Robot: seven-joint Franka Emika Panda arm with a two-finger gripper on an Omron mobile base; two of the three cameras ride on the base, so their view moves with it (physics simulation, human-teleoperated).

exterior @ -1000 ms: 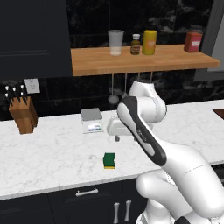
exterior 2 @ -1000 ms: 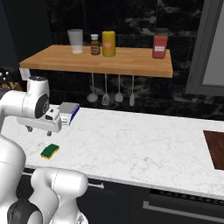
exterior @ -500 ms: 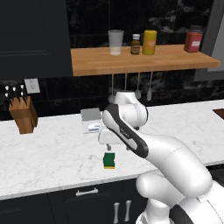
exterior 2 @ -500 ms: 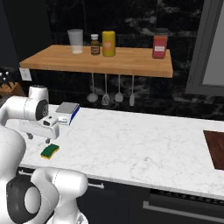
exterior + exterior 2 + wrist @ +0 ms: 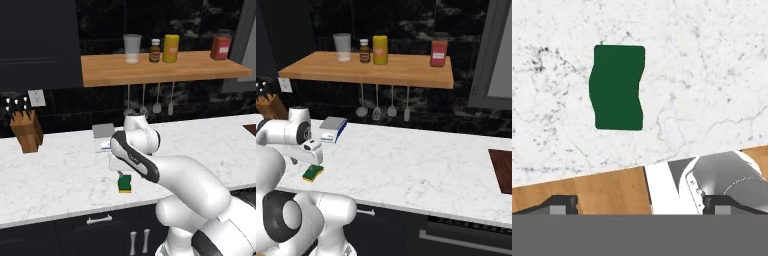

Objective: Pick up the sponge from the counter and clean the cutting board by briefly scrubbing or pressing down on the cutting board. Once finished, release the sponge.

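- Green-topped, yellow underneath, the sponge (image 5: 124, 183) lies flat on the white marble worktop (image 5: 421, 165), close to its front edge and towards its left end.
- Your claw (image 5: 312, 159) hangs above the worktop near the sponge, fingers (image 5: 561, 204) spread wide apart and holding nothing; the sponge looks untouched.
- In the hand view the sponge (image 5: 617, 88) sits ahead of the two fingertips, its long axis running up and down the picture, so the short width lies across the gap between the fingers. That suits a straight descent; you probably need a small shift forward first to centre it.
- Your cutting board (image 5: 502, 171) rests at the far right end of the worktop, well apart from the sponge, so expect a long carry.
- A grey-and-white box (image 5: 103, 137) stands behind the sponge, nearer the back wall; keep clear of it.
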